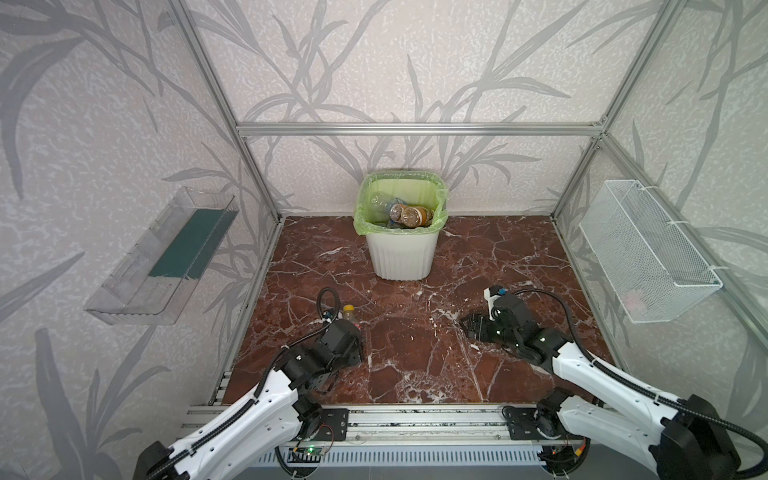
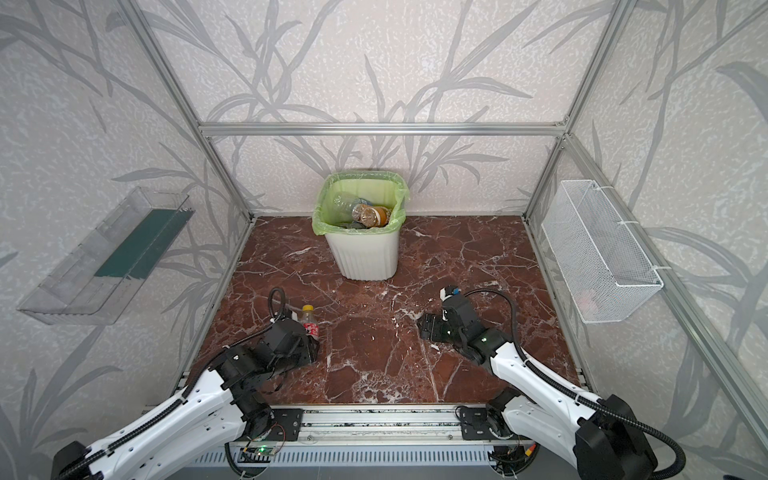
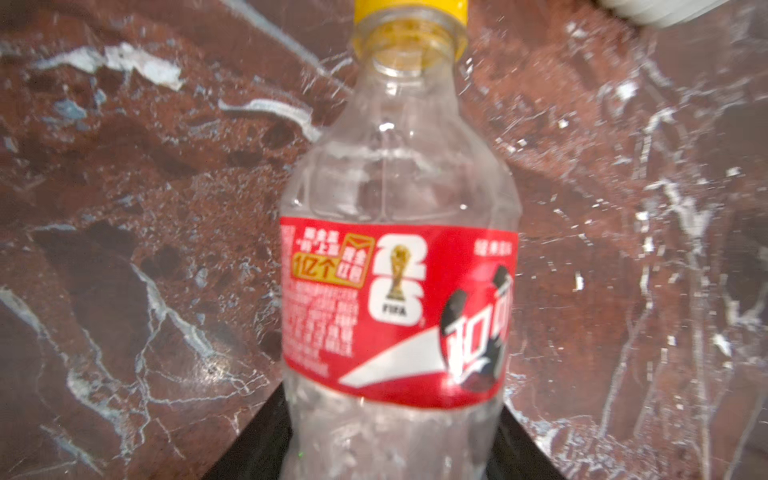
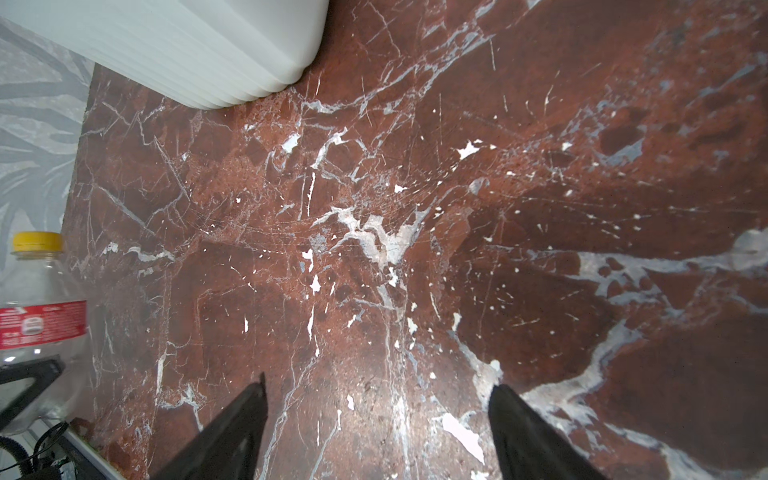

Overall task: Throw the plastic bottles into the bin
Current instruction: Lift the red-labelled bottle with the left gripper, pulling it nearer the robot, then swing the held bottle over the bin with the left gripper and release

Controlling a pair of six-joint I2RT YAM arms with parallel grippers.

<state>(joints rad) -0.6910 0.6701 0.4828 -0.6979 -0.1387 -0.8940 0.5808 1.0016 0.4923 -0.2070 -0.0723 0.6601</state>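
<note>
A clear plastic bottle (image 3: 399, 249) with a red label and yellow cap is held tilted just over the red marble floor at the front left, seen in both top views (image 1: 349, 312) (image 2: 309, 322) and at the edge of the right wrist view (image 4: 37, 299). My left gripper (image 3: 395, 399) is shut on its lower body, a black finger pressing each side. The white ribbed bin (image 1: 402, 253) (image 2: 365, 257) with a light-green bag stands at the back middle and holds several bottles (image 1: 411, 216). My right gripper (image 4: 376, 382) (image 1: 467, 326) hangs open over bare floor at the front right, holding nothing.
A clear plastic tray (image 1: 162, 257) hangs on the left wall and a white wire-mesh basket (image 1: 648, 249) on the right wall. Aluminium frame posts border the floor, with a rail (image 1: 415, 419) along the front. The bin's lower corner (image 4: 187, 45) shows beyond the right gripper.
</note>
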